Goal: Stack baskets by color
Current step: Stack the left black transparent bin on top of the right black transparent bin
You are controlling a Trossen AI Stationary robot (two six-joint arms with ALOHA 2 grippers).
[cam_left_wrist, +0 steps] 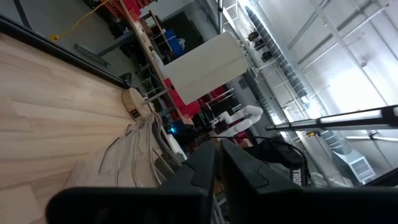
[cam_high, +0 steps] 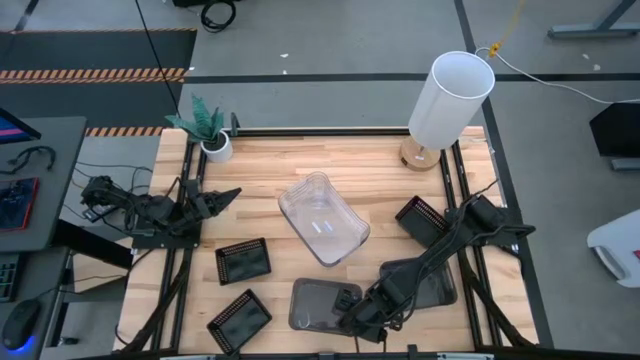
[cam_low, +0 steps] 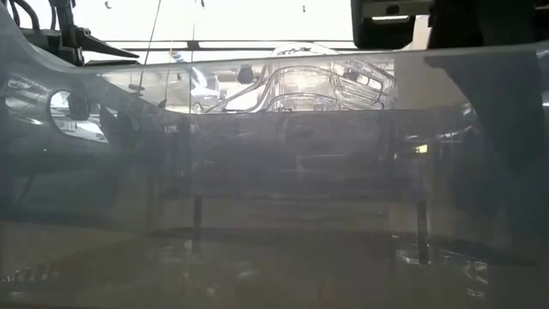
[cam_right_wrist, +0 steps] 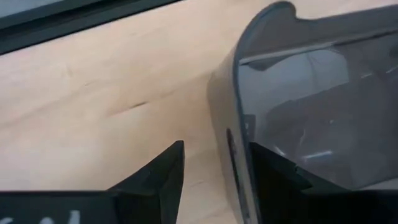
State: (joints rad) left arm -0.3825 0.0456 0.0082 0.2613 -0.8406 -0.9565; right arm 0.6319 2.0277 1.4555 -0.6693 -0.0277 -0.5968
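Observation:
A smoky-grey basket (cam_high: 318, 305) rests on its base near the table's front edge and fills the low view (cam_low: 274, 197). My right gripper (cam_high: 362, 322) is open and points steeply down over the basket's right end. In the right wrist view its fingers (cam_right_wrist: 217, 149) stand on either side of the end wall (cam_right_wrist: 233, 124), one outside and one inside, with nothing gripped. A second grey basket (cam_high: 432, 285) lies under the right arm. The clear basket (cam_high: 322, 217) stands at the table's middle. Black slatted baskets lie at the left (cam_high: 243, 262), front left (cam_high: 238, 320) and right (cam_high: 420, 215). My left gripper (cam_left_wrist: 217, 167) waits shut at the left edge (cam_high: 225, 197).
A tall white lamp shade (cam_high: 450, 100) stands at the far right corner, and a small potted plant (cam_high: 208, 128) at the far left. Dark frame rails (cam_high: 465, 190) run along both sides of the wooden table. Bare wood shows between the clear basket and the far edge.

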